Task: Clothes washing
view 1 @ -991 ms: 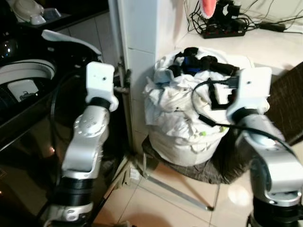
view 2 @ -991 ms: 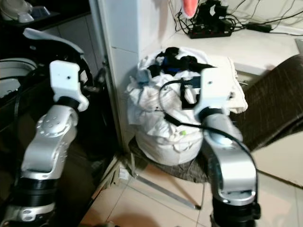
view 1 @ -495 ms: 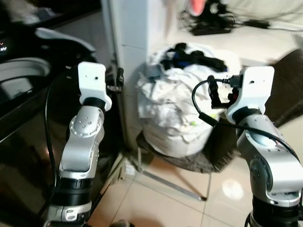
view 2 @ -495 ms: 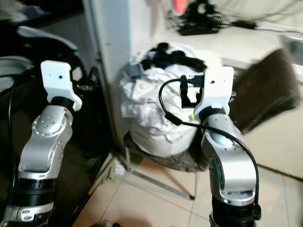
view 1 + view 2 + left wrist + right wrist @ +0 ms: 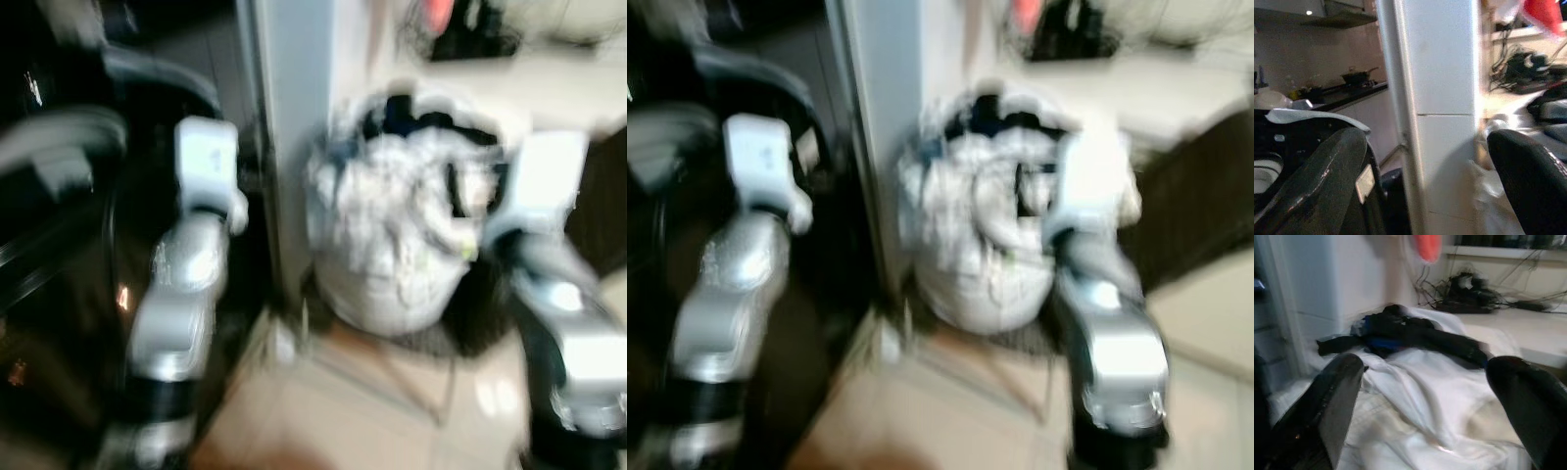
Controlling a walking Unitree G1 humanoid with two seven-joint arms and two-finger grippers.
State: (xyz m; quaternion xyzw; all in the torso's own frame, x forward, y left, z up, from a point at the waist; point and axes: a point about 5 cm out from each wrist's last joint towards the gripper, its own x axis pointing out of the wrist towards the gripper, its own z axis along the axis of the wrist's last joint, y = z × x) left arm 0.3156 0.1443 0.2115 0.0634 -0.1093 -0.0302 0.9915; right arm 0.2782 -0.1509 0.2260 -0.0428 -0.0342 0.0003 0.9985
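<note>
While both eye views are blurred, the heap of white laundry (image 5: 397, 235) with dark clothes (image 5: 1415, 333) on top can be made out on a low stool beside the white tiled pillar (image 5: 1437, 112). The right tool (image 5: 1422, 396) hangs over the heap, fingers spread wide and holding nothing. The left tool (image 5: 1422, 181) faces the pillar, likewise spread and empty, with the dark washing machine (image 5: 59, 225) to its left.

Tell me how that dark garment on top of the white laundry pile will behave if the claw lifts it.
The dark garment lies crumpled and draped over the white laundry pile, so it will probably hang limp and stretch out when lifted. It looks thin, likely light. One end trails into the folds, so it may drag white cloth along.
</note>
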